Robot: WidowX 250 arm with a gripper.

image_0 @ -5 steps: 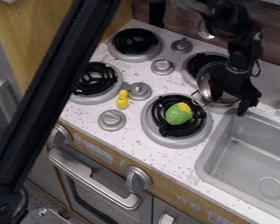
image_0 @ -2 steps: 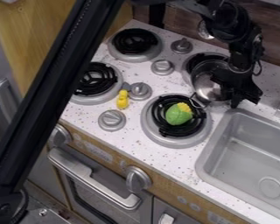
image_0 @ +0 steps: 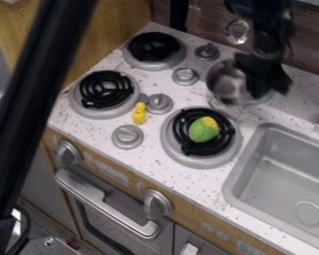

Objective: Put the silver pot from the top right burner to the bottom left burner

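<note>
At the upper right, my gripper is blurred and shut on the right side of the silver pot. The pot's open top faces the camera, and its body covers the top right burner. Part of the pot's right side is hidden behind the gripper. Whether the pot's base touches the burner, I cannot tell. The bottom left burner, a black coil in a grey ring, lies at the left of the stove top with nothing on it.
A green and yellow toy sits on the bottom right burner. A yellow toy lies by a knob. Another burner is at the top left, and the sink at the right.
My gripper has moved up in the view and slightly left, and the pot has shifted the same way with it. The large arm section at the left has swung left, uncovering more of the bottom left burner.
</note>
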